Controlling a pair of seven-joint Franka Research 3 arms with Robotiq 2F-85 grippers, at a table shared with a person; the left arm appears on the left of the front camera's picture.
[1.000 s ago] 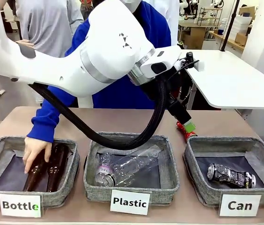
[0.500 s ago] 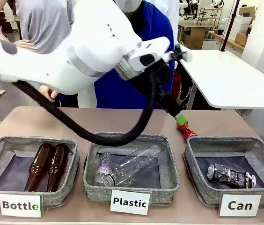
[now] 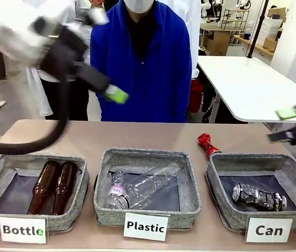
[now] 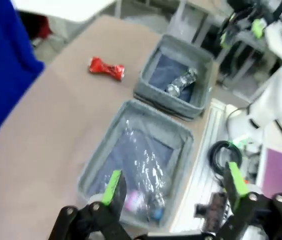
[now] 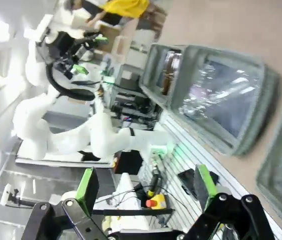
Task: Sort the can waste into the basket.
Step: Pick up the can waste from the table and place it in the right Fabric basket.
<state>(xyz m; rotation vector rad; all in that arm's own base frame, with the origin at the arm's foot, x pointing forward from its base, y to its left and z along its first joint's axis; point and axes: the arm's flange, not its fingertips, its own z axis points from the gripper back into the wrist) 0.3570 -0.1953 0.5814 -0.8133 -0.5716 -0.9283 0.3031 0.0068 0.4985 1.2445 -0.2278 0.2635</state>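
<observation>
Tabletop [image 3: 85, 137]: three grey baskets in a row along the near edge, and a person [image 3: 143, 68] in a blue coat stands at 12 o'clock behind it. The left arm [image 3: 11, 34] is raised at 10 o'clock in the front view, motion-blurred and well above the tabletop. The Can basket [image 3: 232, 220] sits at 4 o'clock. The silver can [image 3: 258, 196] lies on its side on the basket's dark liner. The red can [image 3: 208, 144] lies outside on the tabletop, just beside the basket's far-left corner, at about 11 o'clock from it. The left claw [image 3: 115, 94] is released, with nothing between its green pads, and its wrist view looks down over the Plastic basket [image 4: 103, 145]. The right claw [image 3: 283, 126] sits at the 3 o'clock edge, level with the basket's far side. It is likewise released and empty. Judgement: one can is sorted and one remains, so the step in hand is the approach to the red can. The right claw is nearer, with the can at its 9 o'clock. The next move calls for descending, clenching across the crushed waist, lifting clear of the rim and releasing over the liner.
</observation>
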